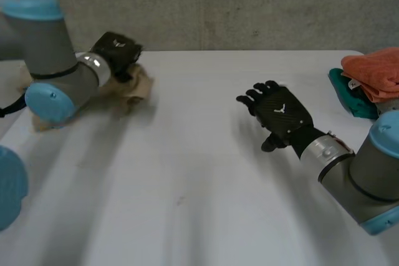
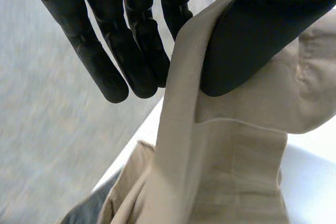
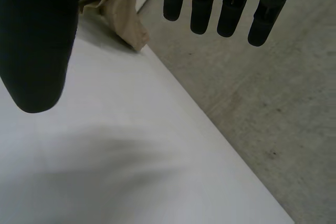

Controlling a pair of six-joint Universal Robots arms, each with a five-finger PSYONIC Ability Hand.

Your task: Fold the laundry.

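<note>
As the left hand (image 1: 117,51) pinches the beige cloth (image 1: 138,85) between thumb and fingers at the far-left edge of the table (image 1: 199,179), the cloth sits bunched; judgement: hold the pinch firm, draw the cloth toward the bare middle; right hand (image 1: 283,116), right of centre, fingers spread, holds nothing; it should take a free edge to spread the cloth flat; folded orange cloth (image 1: 377,73) and teal cloth (image 1: 349,95) lie far right; keep clear of them.

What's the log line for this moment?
left hand: pinches crumpled beige cloth, far left | right hand: open, empty, over white table | folded orange cloth, teal cloth: right edge
</note>
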